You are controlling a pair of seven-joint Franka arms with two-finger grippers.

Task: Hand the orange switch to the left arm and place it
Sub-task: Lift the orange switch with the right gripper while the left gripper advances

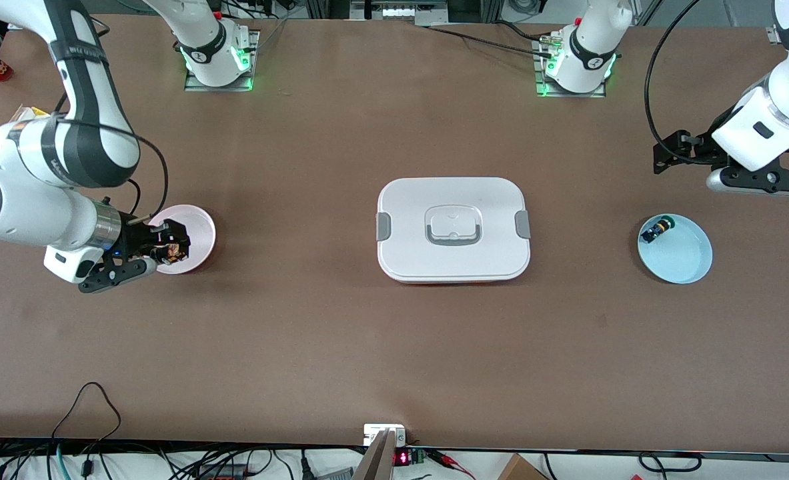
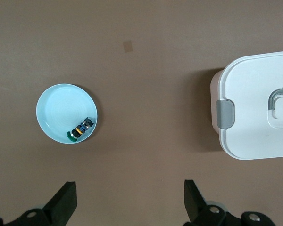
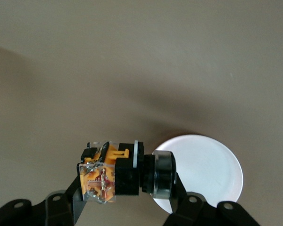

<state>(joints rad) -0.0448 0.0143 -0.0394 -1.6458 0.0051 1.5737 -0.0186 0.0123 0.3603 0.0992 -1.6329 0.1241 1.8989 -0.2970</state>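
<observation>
Right gripper (image 1: 167, 250) hangs over the pink plate (image 1: 194, 230) near the right arm's end of the table, fingers clamped on the orange switch (image 3: 118, 172). Right wrist view: switch held sideways between the fingers, orange body at one end, black round button end at the other, plate below it. In the front view the switch (image 1: 173, 252) shows as a small dark-orange bit at the fingertips, over the plate's edge.

Left gripper (image 2: 129, 202) is up in the air near the left arm's end, over bare table by the blue plate (image 1: 684, 257), fingers spread apart, holding nothing. That arm waits. The blue plate holds a small black switch with green parts (image 1: 655, 230), lying on its side against the rim.

White box (image 1: 453, 229) sits closed mid-table between the two plates, well apart from both, grey clips on its two short sides, handle recess in the lid. Brown table (image 1: 367, 347) otherwise.
</observation>
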